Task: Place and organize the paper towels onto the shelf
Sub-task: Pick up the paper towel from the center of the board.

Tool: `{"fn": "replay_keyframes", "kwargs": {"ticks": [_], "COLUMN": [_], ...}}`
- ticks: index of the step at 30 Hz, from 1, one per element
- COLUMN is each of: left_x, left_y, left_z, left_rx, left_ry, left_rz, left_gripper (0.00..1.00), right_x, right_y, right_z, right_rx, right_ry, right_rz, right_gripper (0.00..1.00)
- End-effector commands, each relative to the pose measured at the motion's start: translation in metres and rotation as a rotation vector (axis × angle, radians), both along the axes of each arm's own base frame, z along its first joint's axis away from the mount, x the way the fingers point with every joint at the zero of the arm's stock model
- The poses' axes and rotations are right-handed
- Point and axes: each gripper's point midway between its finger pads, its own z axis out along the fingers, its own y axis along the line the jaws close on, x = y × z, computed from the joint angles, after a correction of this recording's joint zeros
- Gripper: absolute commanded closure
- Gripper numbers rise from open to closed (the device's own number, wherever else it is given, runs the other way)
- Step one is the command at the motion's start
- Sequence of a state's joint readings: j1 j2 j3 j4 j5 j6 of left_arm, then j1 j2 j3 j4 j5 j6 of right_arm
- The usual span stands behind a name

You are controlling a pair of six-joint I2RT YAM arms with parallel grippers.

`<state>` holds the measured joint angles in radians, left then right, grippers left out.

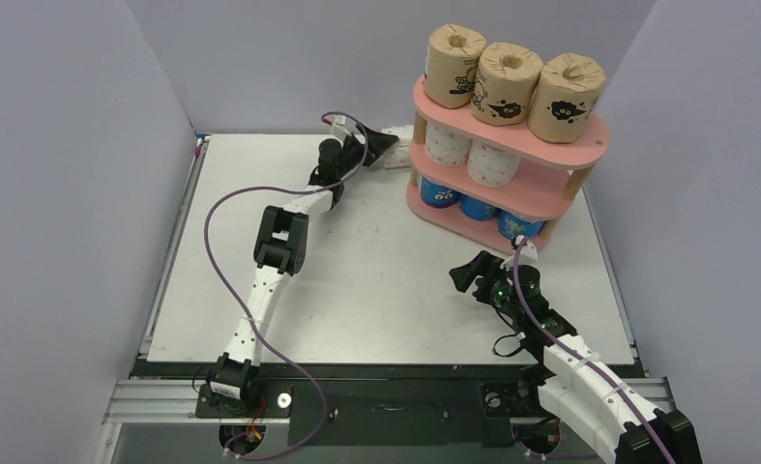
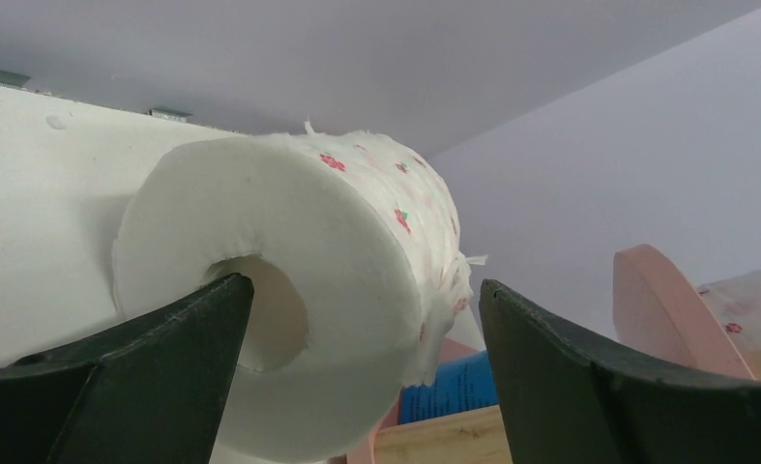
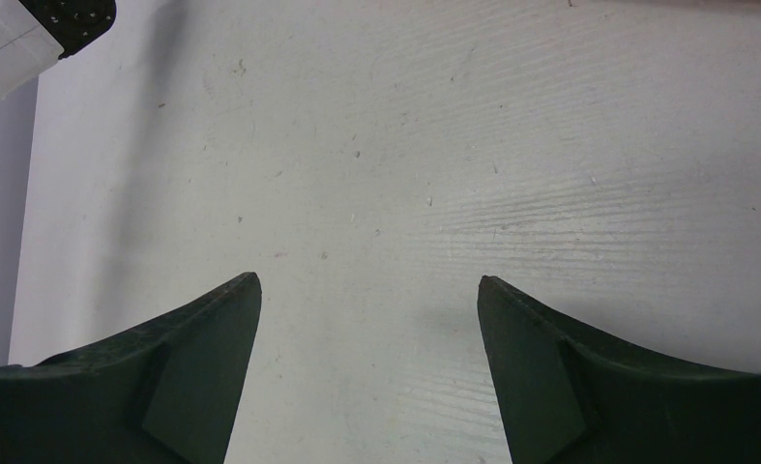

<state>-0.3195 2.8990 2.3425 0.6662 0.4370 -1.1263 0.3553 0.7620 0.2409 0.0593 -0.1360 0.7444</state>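
Top, left-wrist and right-wrist views of the two-arm workstation. The shelf [image 1: 574, 150], a pink three-tier rack, stands at the far right of the table [image 1: 376, 271]. Its top board carries the three brown rolls [image 1: 508, 85] upright in a row, its middle board shows two white dotted rolls [image 1: 492, 164], and its bottom board holds the blue rolls [image 1: 478, 205]. The left arm reaches to the table's far edge, with the left claw [image 1: 381, 145] just beside the shelf's left end. A loose white roll [image 1: 393, 159] with pink dots lies there. In the left-wrist view this loose white roll [image 2: 357, 222] sits between the fingers of the left claw [image 2: 366, 285], its hollow end facing the camera. One finger overlaps the roll's face and the other stands apart from it, so the claw is released and spread, not clenched. Whether the roll rests on the table cannot be told. A pink board of the shelf [image 2: 657, 300] and part of a blue roll [image 2: 449, 387] appear behind. The right claw [image 1: 473, 271] hovers near the shelf's front; the right-wrist view shows the right claw [image 3: 368, 280] released, with only bare table [image 3: 453, 145] between its fingers.
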Motion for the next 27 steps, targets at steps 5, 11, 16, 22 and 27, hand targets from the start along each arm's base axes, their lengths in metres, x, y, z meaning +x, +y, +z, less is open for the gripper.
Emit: {"fn": "replay_keyframes", "kwargs": {"ticks": [5, 11, 16, 22, 27], "left_x": [-0.002, -0.005, -0.009, -0.019, -0.031], "left_y": [0.006, 0.017, 0.028, 0.045, 0.078], "left_z": [0.039, 0.049, 0.062, 0.086, 0.117], "left_rx": [-0.052, -0.100, -0.123, -0.166, -0.168], "left_ry": [-0.116, -0.128, -0.150, -0.189, -0.221], "left_rz": [-0.003, 0.004, 0.009, 0.018, 0.059], "left_gripper": [0.32, 0.52, 0.63, 0.73, 0.76], "right_x": [0.011, 0.011, 0.011, 0.009, 0.009], "right_y": [0.005, 0.004, 0.005, 0.006, 0.007], "right_z": [0.024, 0.025, 0.027, 0.031, 0.037], "right_rx": [0.019, 0.028, 0.038, 0.056, 0.071], "right_ry": [-0.085, -0.089, -0.095, -0.108, -0.129], "right_rz": [0.005, 0.000, -0.003, -0.005, -0.002], "right_gripper": [0.22, 0.22, 0.22, 0.23, 0.23]}}
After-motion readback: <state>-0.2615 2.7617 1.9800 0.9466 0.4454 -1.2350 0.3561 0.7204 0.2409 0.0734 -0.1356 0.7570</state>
